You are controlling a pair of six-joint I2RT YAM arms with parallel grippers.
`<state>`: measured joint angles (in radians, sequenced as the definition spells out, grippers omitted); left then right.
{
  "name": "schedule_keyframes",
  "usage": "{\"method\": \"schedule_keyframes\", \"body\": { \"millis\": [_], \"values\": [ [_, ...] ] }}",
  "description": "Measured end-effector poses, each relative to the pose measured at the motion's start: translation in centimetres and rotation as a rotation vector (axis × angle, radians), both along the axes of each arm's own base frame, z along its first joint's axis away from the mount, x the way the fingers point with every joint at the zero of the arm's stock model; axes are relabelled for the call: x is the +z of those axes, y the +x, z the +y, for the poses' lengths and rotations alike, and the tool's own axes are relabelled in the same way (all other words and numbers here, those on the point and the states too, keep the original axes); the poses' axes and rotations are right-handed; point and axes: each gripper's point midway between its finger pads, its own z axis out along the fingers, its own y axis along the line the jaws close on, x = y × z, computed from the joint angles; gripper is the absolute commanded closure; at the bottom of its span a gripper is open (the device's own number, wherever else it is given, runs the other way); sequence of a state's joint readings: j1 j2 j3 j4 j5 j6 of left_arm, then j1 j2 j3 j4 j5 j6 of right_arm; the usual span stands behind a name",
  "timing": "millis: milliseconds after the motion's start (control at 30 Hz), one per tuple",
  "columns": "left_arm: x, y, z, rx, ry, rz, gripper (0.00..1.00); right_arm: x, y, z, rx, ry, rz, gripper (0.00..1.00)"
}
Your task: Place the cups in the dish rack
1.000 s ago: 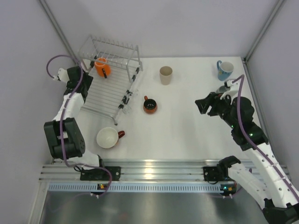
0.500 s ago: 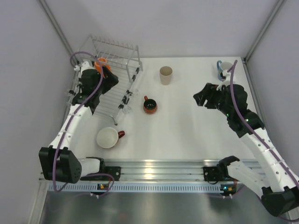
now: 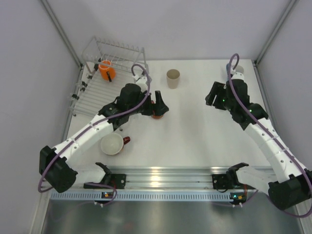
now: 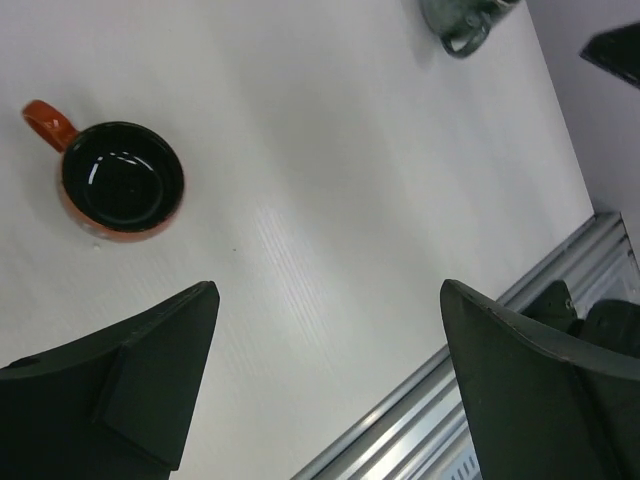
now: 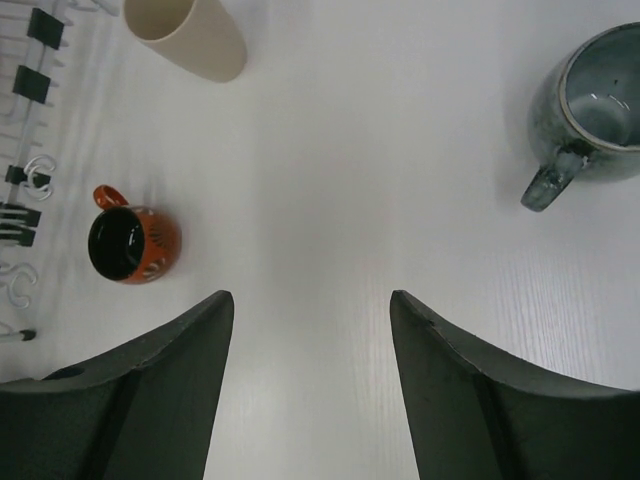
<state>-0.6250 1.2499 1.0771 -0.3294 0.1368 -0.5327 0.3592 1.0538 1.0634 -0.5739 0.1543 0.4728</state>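
The dish rack [image 3: 105, 92] stands at the far left with the orange mug [image 3: 106, 70] in it. The beige tumbler [image 3: 173, 78] stands at the far middle. The small dark red-handled mug [image 3: 156, 114] is partly covered by my left gripper [image 3: 159, 104], which hovers above it, open and empty. In the left wrist view the mug [image 4: 122, 180] lies up and left of the gripper [image 4: 330, 300]. The wide white red-handled cup [image 3: 112, 144] sits near front left. My right gripper [image 3: 213, 95] is open and empty [image 5: 312, 300]. The light blue mug [image 5: 590, 100] stands to its right and is nearly hidden in the top view.
The right wrist view also shows the tumbler [image 5: 190, 35], the dark mug [image 5: 130, 243] and the rack's edge [image 5: 25, 150]. A metal rail [image 3: 161, 175] runs along the table's near edge. Grey walls close the left, back and right sides.
My left arm has swung from the rack rightward to above the dark mug. My right gripper has moved toward the back. The orange mug stays in the rack.
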Motion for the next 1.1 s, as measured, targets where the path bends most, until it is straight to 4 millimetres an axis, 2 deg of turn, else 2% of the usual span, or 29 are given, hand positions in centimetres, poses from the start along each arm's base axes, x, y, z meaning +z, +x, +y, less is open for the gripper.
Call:
{"method": "schedule_keyframes", "body": {
  "millis": [67,133,300,400,533,667,767,900,1033,1100],
  "values": [
    [-0.2,-1.2,-1.0,-0.054,0.002,0.004,0.02,-0.9,0.6,-0.6,-0.029,-0.015,0.026,0.35],
    [-0.4,-1.8,-1.1,-0.079,0.010,0.008,0.02,-1.9,1.4,-1.5,-0.062,-0.019,0.056,0.36],
    [-0.7,-2.3,-0.7,-0.099,0.023,0.001,0.02,-3.9,4.0,-7.9,-0.270,-0.013,0.117,0.37],
    [-0.4,-3.0,-0.8,-0.129,0.006,0.002,0.02,-4.7,5.4,-10.8,-0.368,-0.020,0.147,0.38],
    [-0.1,-4.0,-0.8,-0.159,-0.022,-0.001,0.02,-5.7,7.3,-13.8,-0.465,-0.035,0.180,0.38],
    [1.2,-4.8,-0.2,-0.161,-0.046,-0.041,0.02,-6.7,9.1,-16.0,-0.498,-0.058,0.201,0.37],
    [2.9,-5.0,0.3,-0.149,-0.072,-0.100,0.02,-5.6,12.1,-16.8,-0.460,-0.087,0.174,0.37],
    [4.6,-5.1,0.8,-0.129,-0.102,-0.167,0.02,-2.3,17.3,-17.5,-0.404,-0.143,0.084,0.38],
    [5.0,-5.0,1.3,-0.109,-0.108,-0.192,0.02,-0.3,21.1,-18.6,-0.421,-0.156,0.035,0.40],
    [4.7,-5.0,1.6,-0.095,-0.102,-0.193,0.02,-0.2,22.6,-19.3,-0.462,-0.139,0.032,0.41]
  ]
}}
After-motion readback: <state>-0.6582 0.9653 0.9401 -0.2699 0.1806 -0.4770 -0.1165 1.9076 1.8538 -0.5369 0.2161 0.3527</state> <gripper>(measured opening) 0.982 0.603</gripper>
